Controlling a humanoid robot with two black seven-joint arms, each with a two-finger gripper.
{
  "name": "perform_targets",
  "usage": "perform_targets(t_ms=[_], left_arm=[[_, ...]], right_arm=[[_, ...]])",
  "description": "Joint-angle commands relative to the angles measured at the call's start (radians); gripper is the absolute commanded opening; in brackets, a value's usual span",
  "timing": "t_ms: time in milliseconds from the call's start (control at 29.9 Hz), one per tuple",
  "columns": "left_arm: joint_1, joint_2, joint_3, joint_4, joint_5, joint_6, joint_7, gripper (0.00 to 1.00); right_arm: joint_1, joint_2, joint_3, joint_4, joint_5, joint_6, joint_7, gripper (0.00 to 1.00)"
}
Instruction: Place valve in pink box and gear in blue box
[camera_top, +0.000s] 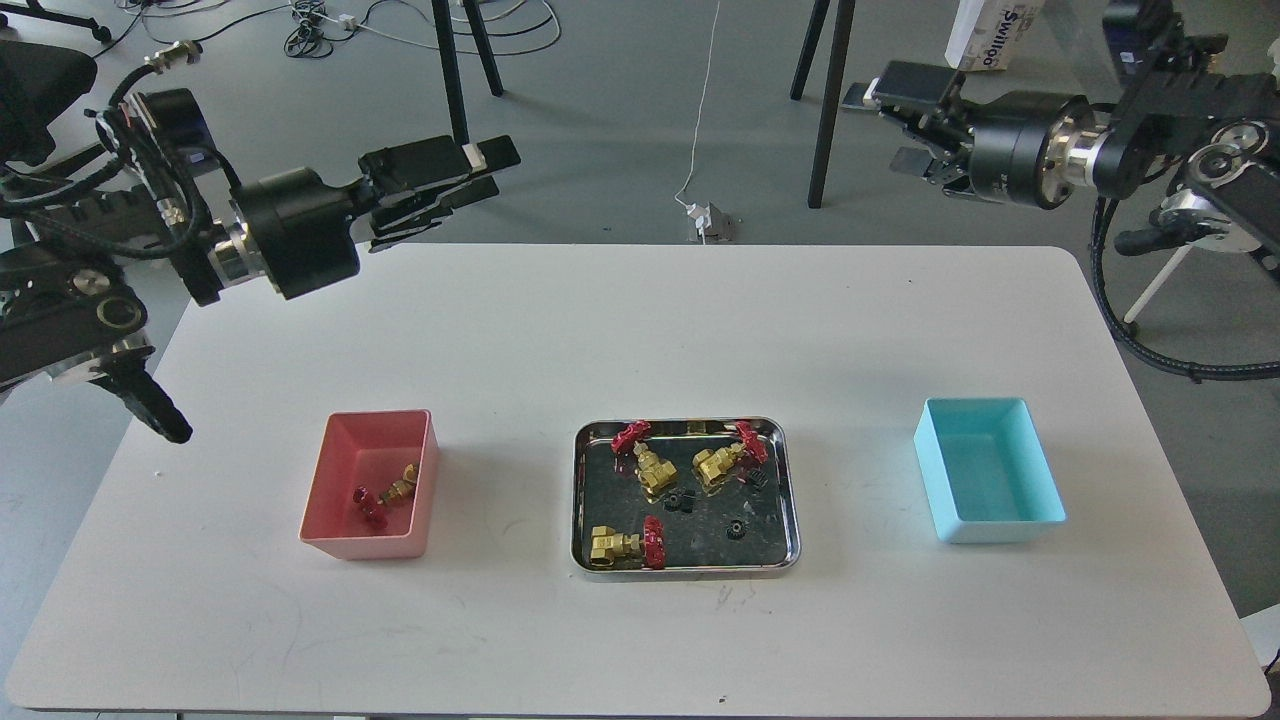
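Note:
One valve (385, 497) lies inside the pink box (345, 535) at the front left of the table. Three more valves lie in the steel tray (790, 500): two at its back (648, 468) (722, 462) and one at its front left (622, 546). Small black gears (680, 500) (735, 528) (757, 478) lie among them. The blue box (985, 480) on the right holds nothing. My left gripper (497, 170) is open and empty, raised high beyond the table's back left edge. My right gripper (872, 128) is open and empty, high beyond the back right edge.
The white table (620, 330) carries only the two boxes and the tray. Beyond it are black stand legs (455, 110), a white cable (700, 120) on the floor and an office chair (40, 150) at the far left.

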Motion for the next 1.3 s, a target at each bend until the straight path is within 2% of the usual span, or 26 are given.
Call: perform_targets(t_ms=[0, 134, 167, 234, 301, 368, 435, 970, 1271], left_arm=[[0.093, -0.176, -0.198, 0.050, -0.222, -0.170, 0.000, 0.86], [0.177, -0.351, -0.349, 0.159, -0.235, -0.170, 0.000, 0.87], [0.193, -0.387, -0.364, 0.189, -0.235, -0.170, 0.000, 0.87], [0.216, -0.430, -0.369, 0.218, -0.235, -0.170, 0.000, 0.87], [0.243, -0.451, -0.372, 0.223, -0.232, -0.170, 0.000, 0.88], [0.270, -0.456, -0.374, 0.223, -0.232, -0.170, 0.000, 0.89], [0.276, -0.461, -0.378, 0.224, -0.232, -0.170, 0.000, 0.89], [0.296, -0.485, -0.377, 0.232, -0.230, -0.170, 0.000, 0.90], [0.306, -0.488, -0.377, 0.243, -0.230, -0.170, 0.000, 0.91]], right_arm=[[0.113, 0.082, -0.291, 0.077, -0.158, 0.000, 0.001, 0.99], [0.206, 0.144, -0.525, 0.175, -0.210, 0.000, 0.001, 0.97], [0.219, 0.150, -0.563, 0.196, -0.221, 0.000, 0.001, 0.94], [0.229, 0.179, -0.618, 0.227, -0.248, 0.000, 0.001, 0.80], [0.226, 0.211, -0.657, 0.230, -0.284, 0.000, 0.003, 0.72], [0.218, 0.231, -0.683, 0.220, -0.316, 0.000, 0.001, 0.59], [0.206, 0.256, -0.697, 0.201, -0.336, 0.000, 0.001, 0.54], [0.101, 0.452, -0.738, 0.019, -0.337, 0.000, 0.000, 0.54], [0.055, 0.487, -0.741, -0.040, -0.339, 0.000, -0.002, 0.54]])
